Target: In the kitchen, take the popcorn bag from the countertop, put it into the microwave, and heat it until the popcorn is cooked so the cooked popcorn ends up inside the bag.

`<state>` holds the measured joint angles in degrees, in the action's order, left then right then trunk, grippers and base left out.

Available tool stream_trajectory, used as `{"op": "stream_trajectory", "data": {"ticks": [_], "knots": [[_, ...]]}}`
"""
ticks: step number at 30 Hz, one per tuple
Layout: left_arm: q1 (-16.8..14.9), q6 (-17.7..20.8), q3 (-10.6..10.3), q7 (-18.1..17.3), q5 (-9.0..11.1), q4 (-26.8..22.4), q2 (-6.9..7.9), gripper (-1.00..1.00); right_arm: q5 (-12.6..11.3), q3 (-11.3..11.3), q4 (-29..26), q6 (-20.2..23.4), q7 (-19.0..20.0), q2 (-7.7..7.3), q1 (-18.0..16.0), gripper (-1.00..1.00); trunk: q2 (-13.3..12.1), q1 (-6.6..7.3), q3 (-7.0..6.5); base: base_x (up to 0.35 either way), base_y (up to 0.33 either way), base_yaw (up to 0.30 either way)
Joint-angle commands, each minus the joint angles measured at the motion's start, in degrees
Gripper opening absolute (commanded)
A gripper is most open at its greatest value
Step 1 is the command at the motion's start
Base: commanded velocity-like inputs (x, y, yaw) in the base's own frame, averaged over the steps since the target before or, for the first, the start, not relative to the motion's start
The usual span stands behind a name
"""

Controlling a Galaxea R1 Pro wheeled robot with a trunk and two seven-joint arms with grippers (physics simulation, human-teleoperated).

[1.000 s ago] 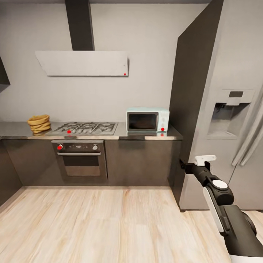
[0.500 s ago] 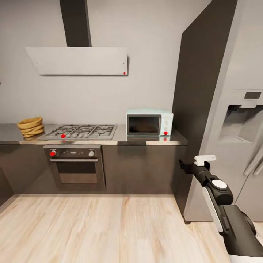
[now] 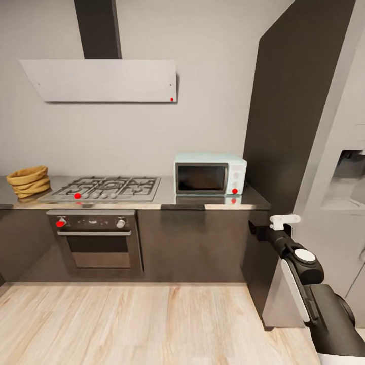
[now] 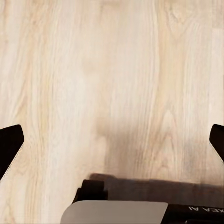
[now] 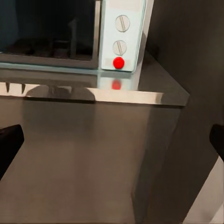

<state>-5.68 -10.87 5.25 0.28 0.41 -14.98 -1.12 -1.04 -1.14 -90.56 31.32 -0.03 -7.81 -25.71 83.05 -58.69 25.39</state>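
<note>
The popcorn bag (image 3: 28,181) sat at the far left end of the countertop (image 3: 213,203), just left of the gas hob (image 3: 104,187) and well apart from the microwave (image 3: 209,174), which stood at the right end beside the tall dark panel (image 3: 299,111) of the fridge. You were some way off across the wooden floor (image 3: 142,324), so nothing was within reach — a travelling posture, I would judge, not a reaching one. Your right arm (image 3: 299,263) was held forward and low, its gripper (image 3: 276,229) below the countertop edge; in the right wrist view the two fingertips stood wide apart at the frame's edges, nothing between them, looking at the microwave's knobs (image 5: 121,35) and red button (image 5: 118,63). Your left gripper (image 4: 112,144) pointed down at the floor, its fingertips likewise spread wide and empty, likely tucked to keep it out of the way while driving. The microwave door (image 3: 202,178) looked closed, so it would need opening before the bag could go in — and you faced the microwave, while the bag lay well off to the left.
</note>
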Motion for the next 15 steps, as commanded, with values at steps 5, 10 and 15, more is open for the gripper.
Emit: {"op": "stream_trajectory", "data": {"ticks": [5,10,15], "knots": [[-0.04,-0.19,0.28,-0.01,0.05,0.04,-0.02,1.00,-0.11,0.00,-0.13,0.30,0.02,-0.02,-0.04,1.00,0.03,-0.03,0.07,0.345,0.000,0.000],[-0.04,-0.20,0.28,-0.01,0.08,0.04,-0.06,1.00,-0.11,0.00,-0.08,0.30,0.08,-0.02,-0.04,1.00,0.03,-0.03,0.07,0.345,0.000,0.000],[-0.04,-0.20,0.28,-0.01,0.08,0.04,-0.04,1.00,-0.11,0.00,-0.13,0.32,0.03,-0.02,-0.04,1.00,0.03,-0.03,0.07,0.345,0.000,0.000]]}}
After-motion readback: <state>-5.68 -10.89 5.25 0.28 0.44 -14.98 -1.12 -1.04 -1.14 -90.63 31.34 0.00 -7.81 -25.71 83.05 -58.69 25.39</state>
